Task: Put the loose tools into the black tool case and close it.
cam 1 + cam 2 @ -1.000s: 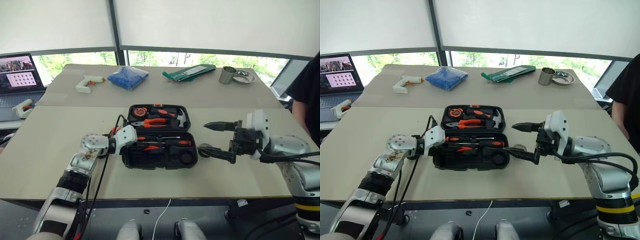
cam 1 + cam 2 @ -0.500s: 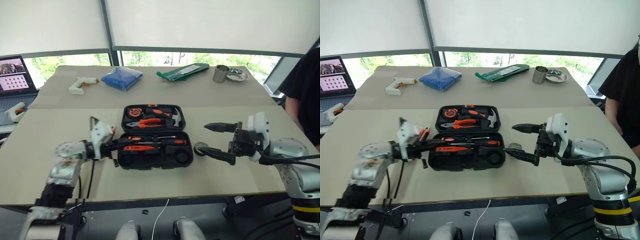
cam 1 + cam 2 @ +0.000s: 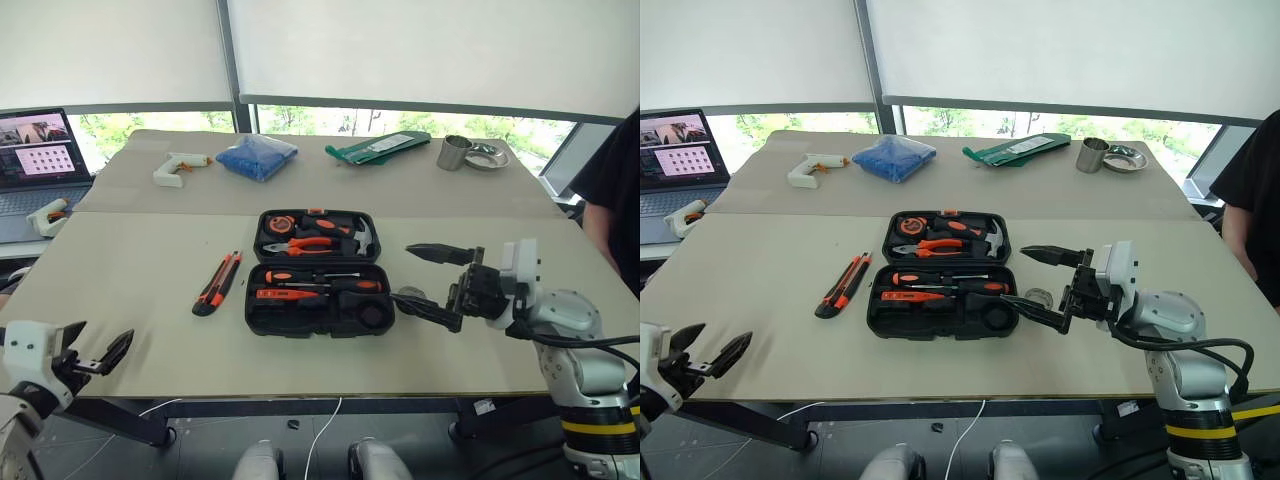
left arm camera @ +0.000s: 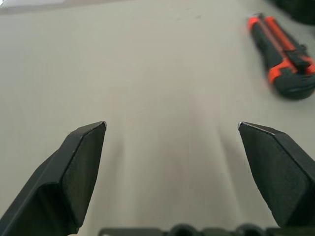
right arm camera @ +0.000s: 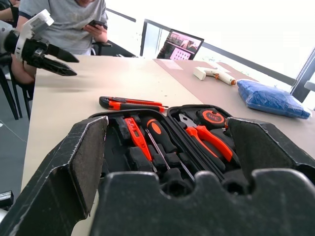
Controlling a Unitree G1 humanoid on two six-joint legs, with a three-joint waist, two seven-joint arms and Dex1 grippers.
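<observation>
Tool case sits open, mid worktop, lid laid flat toward the far side, base toward the near edge. Screwdrivers sit in the base recesses; pliers, hammer and tape measure sit in the lid half.

Utility knife lies loose on the worktop just left of the case, not touching it, long axis running roughly near-to-far. Bare surface all around it, clear out to the left edge.

Small roll lies on the worktop just right of the case's near right corner.

Left end effector hangs at the near left edge of the worktop, well apart from knife and case, fingers spread wide, nothing between them. Left wrist view: bare surface between the fingers, knife off to one side ahead.

Right end effector is just right of the case, pointing at it, fingers spread wide and empty; the lower finger is close by the roll, contact unclear.

Far half of the worktop carries a glue gun, blue bag, green pouch, metal cup and dish, all well clear of the case. Laptop is off the left side.
</observation>
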